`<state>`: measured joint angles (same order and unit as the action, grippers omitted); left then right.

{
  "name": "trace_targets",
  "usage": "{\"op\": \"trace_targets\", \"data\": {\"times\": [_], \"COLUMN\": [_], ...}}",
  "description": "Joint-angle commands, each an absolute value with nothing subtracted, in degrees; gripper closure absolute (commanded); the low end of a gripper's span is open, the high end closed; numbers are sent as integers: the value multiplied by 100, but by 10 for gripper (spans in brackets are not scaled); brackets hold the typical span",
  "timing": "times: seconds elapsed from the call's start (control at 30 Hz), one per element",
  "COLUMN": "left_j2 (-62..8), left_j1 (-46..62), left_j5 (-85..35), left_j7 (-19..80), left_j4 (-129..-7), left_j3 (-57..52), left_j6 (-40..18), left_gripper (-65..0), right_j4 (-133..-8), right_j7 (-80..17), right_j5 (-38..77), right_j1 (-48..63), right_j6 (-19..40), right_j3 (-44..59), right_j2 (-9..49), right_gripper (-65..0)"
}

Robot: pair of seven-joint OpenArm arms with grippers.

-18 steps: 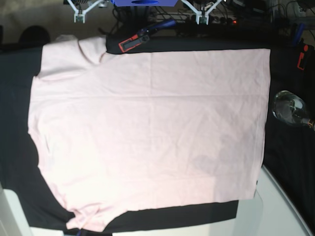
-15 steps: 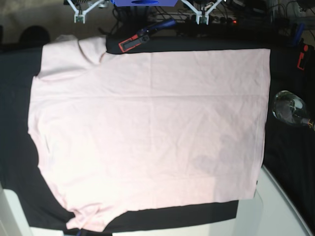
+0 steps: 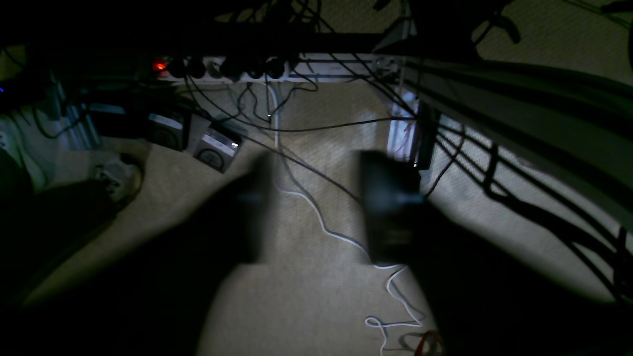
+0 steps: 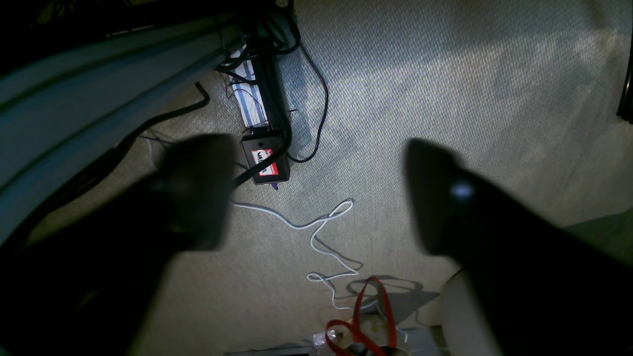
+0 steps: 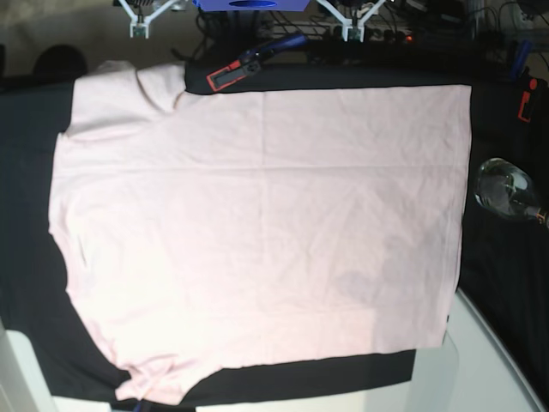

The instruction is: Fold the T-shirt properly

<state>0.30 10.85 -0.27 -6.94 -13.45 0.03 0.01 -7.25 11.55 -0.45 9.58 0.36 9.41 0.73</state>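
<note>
T-shirt [image 5: 257, 240] lies flat, filling centre frame. Left gripper [image 3: 311, 207] and right gripper [image 4: 316, 193]: jaws apart, empty. Risk: glass bottle [image 5: 506, 190] at right edge gets knocked during reach.

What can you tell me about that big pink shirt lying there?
The T-shirt is pale pink, plain on its upward side, and looks like soft cotton with light creases. It lies spread flat and unfolded on a black table cloth, sleeves at the base view's left, straight hem at the right. Nothing grips it. A red-and-black clamp sits by its top edge; contact is unclear.
</note>
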Motion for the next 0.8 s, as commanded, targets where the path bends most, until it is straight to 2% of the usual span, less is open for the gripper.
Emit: {"op": "trace_targets", "data": {"times": [0.0,0.03,0.1,0.17,0.2,0.27,0.3,0.33,0.4,0.43,0.53,0.6,0.77], "left_j2": [13,13,13,13,13,13,13,13,13,13,4,-4,-224], "left_j1": [1165,1165,1165,1165,1165,1165,1165,1165,1174,1174,1182,1288,2062], "left_j5": [13,22,22,22,22,13,-13,-22,-22,-22,-4,13,-31], "left_j7": [-734,-743,-743,-752,-743,-734,-734,-743,-752,-760,-760,-778,-778], "left_j4": [-1367,-1376,-1376,-1376,-1367,-1358,-1358,-1358,-1376,-1376,-1385,-1464,-2888], "left_j3": [22,31,31,31,31,31,4,-22,-22,-22,31,31,-4], "left_j6": [22,22,22,22,22,22,22,22,22,22,22,22,22], "left_gripper": [-376,-381,-380,-370,-336,-165,-62,0,-13,-18,-17,-17,0], "right_j4": [-716,-752,-760,-760,-760,-760,-760,-760,-760,-760,-760,-954,-2053], "right_j7": [1191,1209,1226,1226,1226,1226,1226,1226,1226,1226,1235,1235,1235], "right_j5": [-40,-40,-40,-40,-40,-40,-40,-40,-31,-31,-31,-31,-31], "right_j1": [1024,1077,1095,1095,1103,1103,1103,1103,1103,1103,1156,1270,2018], "right_j6": [4,4,4,4,4,4,4,4,4,4,4,4,4], "right_j3": [963,963,963,963,963,963,963,980,1007,1007,1007,1007,1007], "right_j2": [75,75,75,75,75,75,75,75,75,75,75,75,75], "right_gripper": [-605,-631,-634,-625,-598,-451,-357,-247,-28,0,-33,0,0]}}
